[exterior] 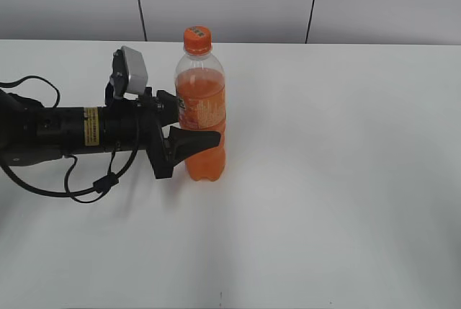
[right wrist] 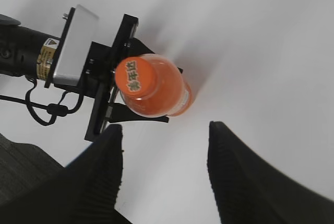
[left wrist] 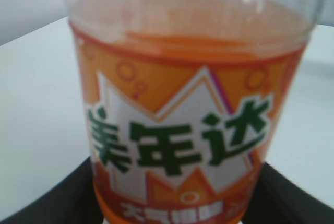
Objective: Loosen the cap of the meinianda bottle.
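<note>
A plain white worktop (exterior: pixel 346 179) fills the scene, backed by a pale wall panelled with thin dark vertical seams. The meinianda bottle (exterior: pixel 202 118) stands upright on the worktop, left of its middle, its orange cap (exterior: pixel 197 36) still seated on the neck.

The left arm lies low and roughly level, reaching in from the left of the bottle, with a grey camera box (exterior: pixel 130 73) mounted on its wrist and black cables looping beneath it. Its left end effector (exterior: pixel 196 123) is closed around the bottle's label band, one dark finger crossing in front of the bottle and the other behind it; the left wrist view shows the label filling the frame with the dark fingers at either lower corner.

The right end effector (right wrist: pixel 164 166) hangs high above the bottle, pointing down, its two ribbed black fingers (right wrist: pixel 99 182) spread apart with nothing between them. From there the cap (right wrist: pixel 134 78) appears just beyond the fingertips.
</note>
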Tool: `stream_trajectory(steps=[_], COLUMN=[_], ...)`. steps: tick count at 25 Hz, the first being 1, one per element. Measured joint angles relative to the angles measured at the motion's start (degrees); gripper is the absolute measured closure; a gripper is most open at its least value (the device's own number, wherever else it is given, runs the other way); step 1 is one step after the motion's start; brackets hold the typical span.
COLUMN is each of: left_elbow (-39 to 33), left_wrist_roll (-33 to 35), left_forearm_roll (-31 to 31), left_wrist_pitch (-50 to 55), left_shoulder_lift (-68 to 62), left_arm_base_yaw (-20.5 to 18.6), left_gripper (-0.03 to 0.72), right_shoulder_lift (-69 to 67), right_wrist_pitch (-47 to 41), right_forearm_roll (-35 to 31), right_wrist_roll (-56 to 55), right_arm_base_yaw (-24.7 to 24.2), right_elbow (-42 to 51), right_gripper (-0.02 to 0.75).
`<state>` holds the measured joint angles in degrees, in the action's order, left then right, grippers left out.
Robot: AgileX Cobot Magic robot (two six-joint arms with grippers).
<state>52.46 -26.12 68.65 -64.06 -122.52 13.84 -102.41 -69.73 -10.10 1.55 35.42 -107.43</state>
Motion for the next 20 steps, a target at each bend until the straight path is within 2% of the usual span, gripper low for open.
stream_trajectory(steps=[9,20], left_elbow=[0.00,0.00], left_wrist_roll=[0.00,0.00], left_forearm_roll=[0.00,0.00], left_wrist_pitch=[0.00,0.00], left_shoulder_lift=[0.00,0.00], left_arm_base_yaw=[0.00,0.00], left_gripper=[0.259,0.260], right_shoulder_lift=[-6.39,-11.22], right_wrist_pitch=[0.00,0.00], right_forearm_roll=[0.06,3.17], right_wrist_roll=[-0.13,-1.55], right_arm_base_yaw=[5.23,5.81], right_elbow=[-6.15,-8.11], right_gripper=[0.344,0.344])
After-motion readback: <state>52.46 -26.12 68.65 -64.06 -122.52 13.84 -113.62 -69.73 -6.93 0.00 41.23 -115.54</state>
